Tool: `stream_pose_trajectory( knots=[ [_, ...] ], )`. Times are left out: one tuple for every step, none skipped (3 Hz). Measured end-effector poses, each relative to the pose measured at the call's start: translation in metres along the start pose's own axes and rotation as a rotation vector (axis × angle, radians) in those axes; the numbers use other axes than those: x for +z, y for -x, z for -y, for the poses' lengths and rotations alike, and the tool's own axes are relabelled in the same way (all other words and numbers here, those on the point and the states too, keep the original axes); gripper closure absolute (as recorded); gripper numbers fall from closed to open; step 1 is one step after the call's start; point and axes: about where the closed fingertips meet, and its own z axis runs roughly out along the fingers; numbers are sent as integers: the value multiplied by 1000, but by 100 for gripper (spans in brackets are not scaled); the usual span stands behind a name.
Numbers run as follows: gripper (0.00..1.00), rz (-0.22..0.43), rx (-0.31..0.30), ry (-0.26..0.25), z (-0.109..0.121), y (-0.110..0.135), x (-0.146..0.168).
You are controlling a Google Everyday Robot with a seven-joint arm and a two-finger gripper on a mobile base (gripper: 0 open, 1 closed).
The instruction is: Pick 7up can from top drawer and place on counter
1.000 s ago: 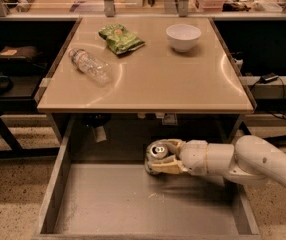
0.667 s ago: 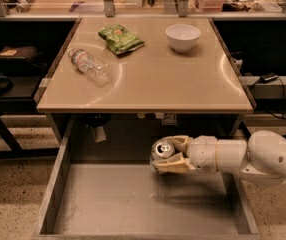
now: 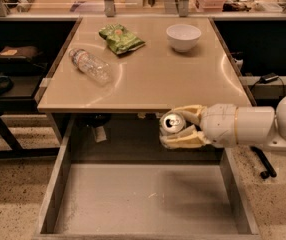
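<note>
On the left of the counter (image 3: 153, 81) a clear plastic bottle (image 3: 90, 66) lies on its side. Farther back and a little right sits a green snack bag (image 3: 121, 38), and right of that a white bowl (image 3: 183, 37). Below the counter's near edge the top drawer (image 3: 58, 184) stands pulled out, its grey bottom bare.

Coming in from the right, the white arm (image 3: 253, 126) ends in the gripper (image 3: 170, 127), whose two pale fingers are clamped on the 7up can (image 3: 172, 121), one on the far side and one on the near side. The can's silver top faces the camera. It hangs above the far right part of the drawer, just at the counter's near edge, clear of the drawer bottom.

A second ago the can was held lower, down inside the drawer and slightly more to the left; since then it has come up and shifted right.
</note>
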Motion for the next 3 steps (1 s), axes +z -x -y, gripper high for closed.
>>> stream_pose_trajectory(
  knots=[
    [100, -18, -62, -6, 34, 45, -16],
    [100, -14, -95, 17, 76, 82, -19],
    [100, 35, -81, 35, 122, 100, -6]
  ],
)
